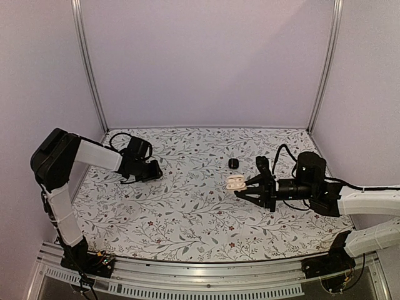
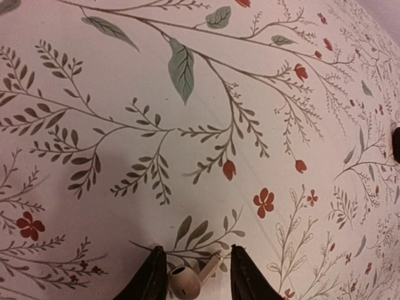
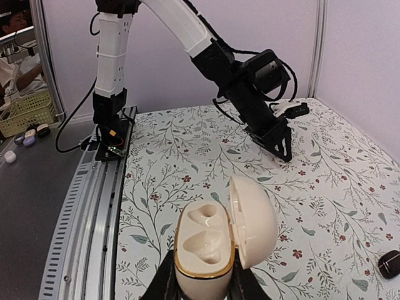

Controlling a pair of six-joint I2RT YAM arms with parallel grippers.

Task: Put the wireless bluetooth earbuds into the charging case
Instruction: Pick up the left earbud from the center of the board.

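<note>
**Pretty sure this is a robotics lab, not someone's house**

The left arm [image 1: 94,154] and right arm [image 1: 369,203] are both bolted to a metal rail [image 1: 187,270] along the near edge of the table, with loose cables [image 1: 282,152] looping off them. The whole thing sits in a booth with plain pale walls [image 1: 206,62] and bare aluminium posts [image 1: 87,69]. The flowered cloth [image 1: 181,206] looks homey. But out past the rail on the near side there's a grey surface [image 3: 37,212], a yellow basket [image 3: 28,112] and a person [image 3: 15,28].

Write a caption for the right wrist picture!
Right end effector grips the open cream charging case, both wells empty.
</note>
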